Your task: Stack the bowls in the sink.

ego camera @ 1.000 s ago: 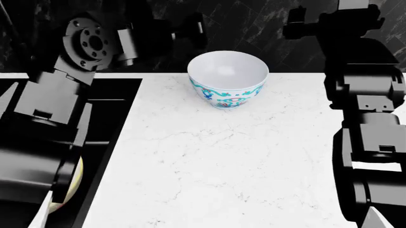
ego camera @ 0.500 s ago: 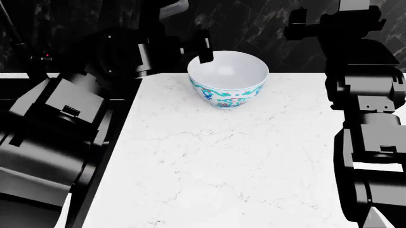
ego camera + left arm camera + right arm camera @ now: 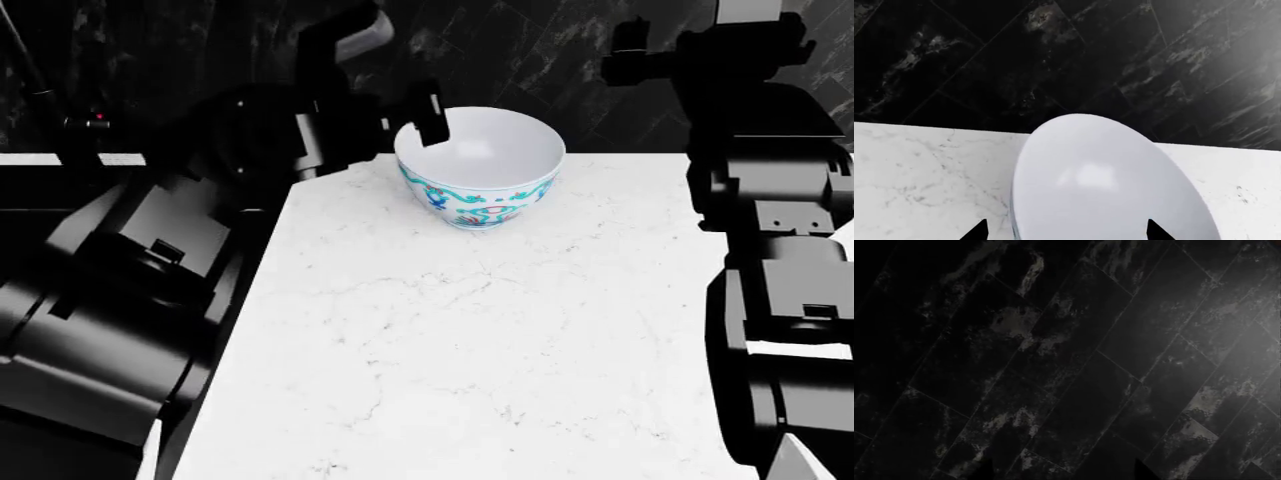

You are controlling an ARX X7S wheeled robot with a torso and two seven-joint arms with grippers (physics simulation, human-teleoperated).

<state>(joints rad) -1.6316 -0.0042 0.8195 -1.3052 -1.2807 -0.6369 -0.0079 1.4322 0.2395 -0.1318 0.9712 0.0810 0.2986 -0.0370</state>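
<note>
The white bowl with teal floral pattern stands upright on the marble countertop by the dark back wall. My left gripper is open at the bowl's left rim. In the left wrist view the bowl fills the lower middle, and the left gripper straddles its rim, one tip outside and one over the inside. My right gripper hangs high at the right, away from the bowl. The right gripper is open and faces only wall tiles. The left arm covers the sink at the left. The cream-yellow bowl is hidden.
The black marbled tile wall rises right behind the bowl. My right arm stands along the counter's right side. My left arm fills the left of the head view over the counter's edge.
My left arm has swung right and forward, bringing its gripper to the white bowl's left rim. It now covers the sink and the cream bowl seen earlier. The right arm stays put.
</note>
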